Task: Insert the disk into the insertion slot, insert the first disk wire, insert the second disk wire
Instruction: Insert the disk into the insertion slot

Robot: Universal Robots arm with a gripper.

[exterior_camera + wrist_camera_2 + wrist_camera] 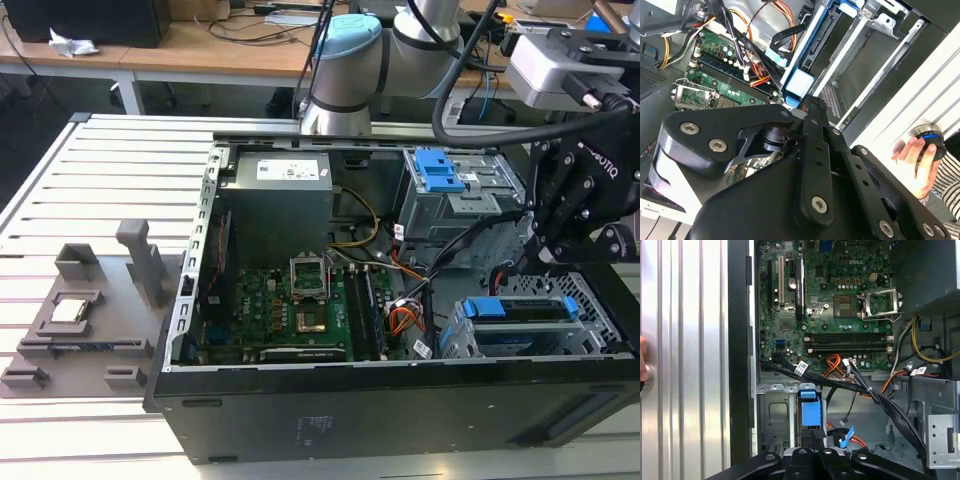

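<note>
your end effector (pixel 815 434) looks pinched shut on nothing, tips against the disk (pixel 525 311) sitting in the insertion slot (pixel 455 340). an off-centre push may jam its carrier or snag the wires (pixel 860 390) just beside.

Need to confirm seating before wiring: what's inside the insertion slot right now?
The disk sits in the insertion slot, its blue carrier showing on top. The gripper covers its near end in the first wrist view; how deep it sits is hidden.

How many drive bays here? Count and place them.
2: the taller grey blue-latched bay near the power supply; the silver drive cage with the blue-framed disk. Others may be hidden.
</note>
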